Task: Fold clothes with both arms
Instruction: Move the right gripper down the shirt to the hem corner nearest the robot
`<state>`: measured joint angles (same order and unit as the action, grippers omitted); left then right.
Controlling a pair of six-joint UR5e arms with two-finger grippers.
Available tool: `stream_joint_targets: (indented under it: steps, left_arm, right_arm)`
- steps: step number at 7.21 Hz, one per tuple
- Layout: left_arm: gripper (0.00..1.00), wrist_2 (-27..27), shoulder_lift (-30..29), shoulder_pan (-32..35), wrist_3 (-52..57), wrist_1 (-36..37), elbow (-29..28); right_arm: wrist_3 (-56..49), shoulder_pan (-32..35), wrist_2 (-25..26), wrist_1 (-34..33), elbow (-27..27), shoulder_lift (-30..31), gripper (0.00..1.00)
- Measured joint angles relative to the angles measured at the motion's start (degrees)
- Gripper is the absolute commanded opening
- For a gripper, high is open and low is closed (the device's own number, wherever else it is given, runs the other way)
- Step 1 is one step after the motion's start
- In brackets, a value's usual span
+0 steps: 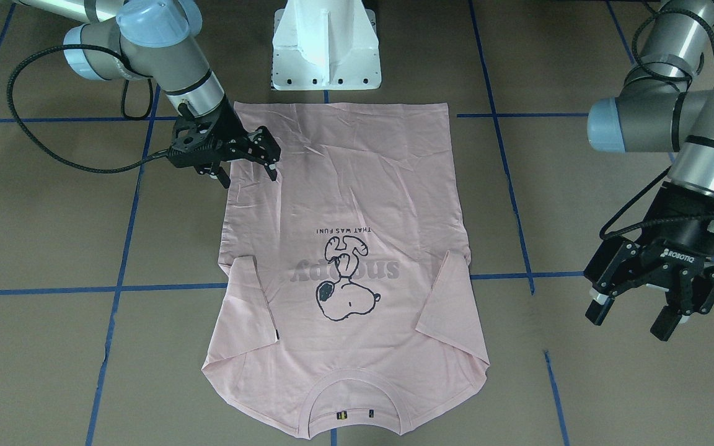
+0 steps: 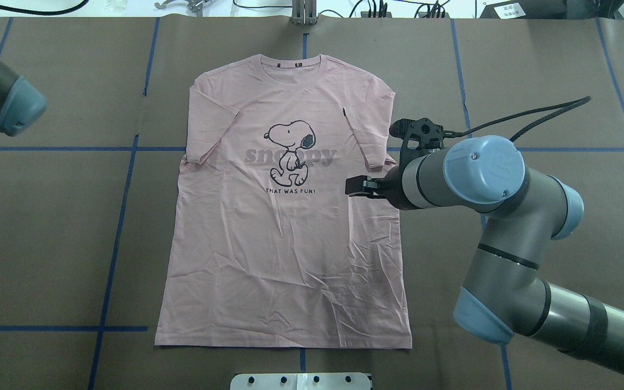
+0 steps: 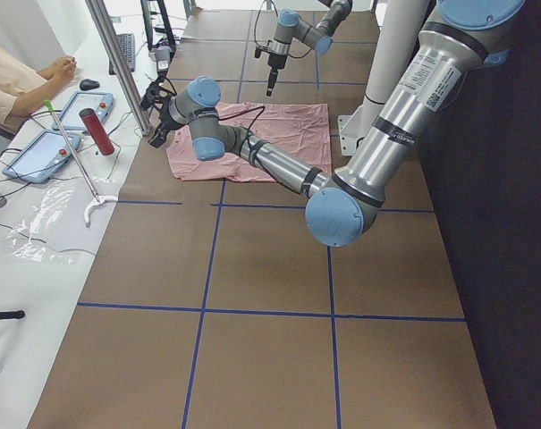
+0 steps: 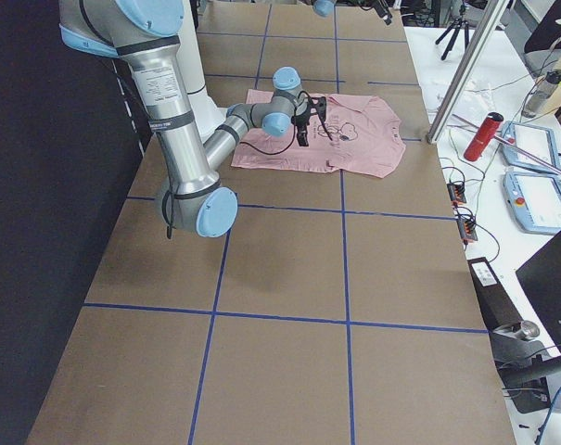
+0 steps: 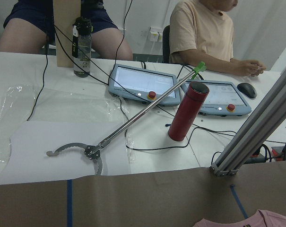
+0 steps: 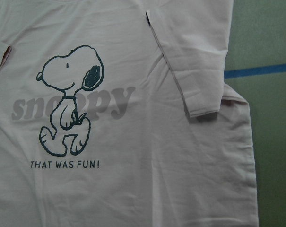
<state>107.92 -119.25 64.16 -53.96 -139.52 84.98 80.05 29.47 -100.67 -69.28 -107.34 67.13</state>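
Pink T-shirt (image 1: 344, 204) flat beneath wide right gripper (image 1: 249, 178), wide left gripper (image 1: 630, 322) well aside

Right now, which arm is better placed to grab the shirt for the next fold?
Probably the right. The right gripper hangs open over the shirt's side edge. The left gripper is open too, but it sits off the cloth, over bare table, well clear of the shirt.

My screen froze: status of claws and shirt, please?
Left claw open, beside T-shirt. Right claw open, over its edge. T-shirt flat, print up, sleeves folded in; nothing on it.
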Motion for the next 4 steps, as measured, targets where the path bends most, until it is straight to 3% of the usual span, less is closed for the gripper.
stream_joint_targets:
  steps: [2,4]
  left_arm:
    - [1.00,2.1,1.7,-0.1,-0.1,0.2,0.3]
    - [1.00,6.1,2.1,-0.2,-0.1,0.1,-0.1]
  right_arm:
    - [12.3,-6.1,4.8,-2.7,-3.4,0.6,0.99]
    - [22.2,-14.5,12.8,-11.6,-8.0,1.6,0.94]
